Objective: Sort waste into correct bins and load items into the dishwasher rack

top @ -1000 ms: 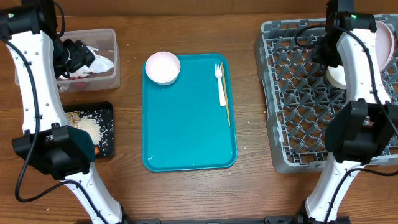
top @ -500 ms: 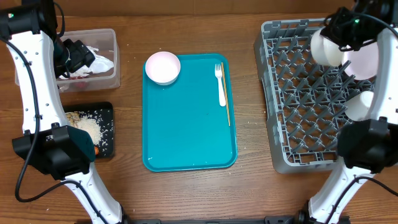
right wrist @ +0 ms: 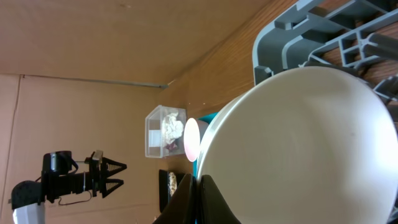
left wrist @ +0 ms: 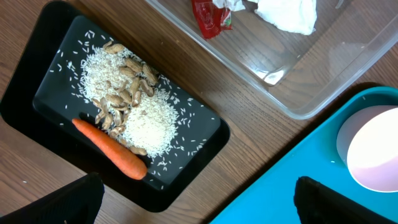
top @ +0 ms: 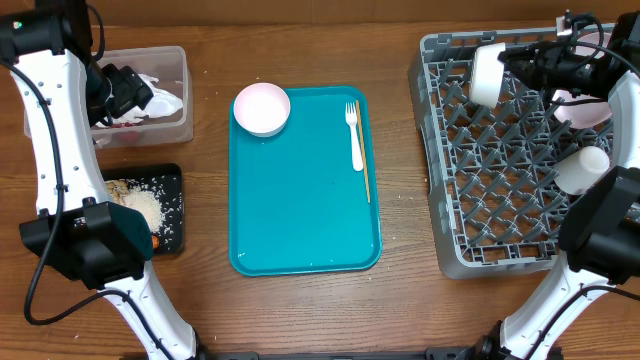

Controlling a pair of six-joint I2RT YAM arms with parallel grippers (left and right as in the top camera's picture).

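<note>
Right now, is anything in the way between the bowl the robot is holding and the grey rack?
Nothing visible. The bowl hangs over the far left corner of the rack, which looks bare there; the cup lies farther right.

Nothing legible anywhere — the red wrapper (left wrist: pixel 211 15) shows no readable print.

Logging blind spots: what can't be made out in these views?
Overhead: left arm hides some contents of the clear plastic rectangular tub.
Overhead: right arm covers most of the large round white-pink plate.
Right wrist: round white bowl fills the lower right of the frame, hiding most of the grey plastic rack.
</note>
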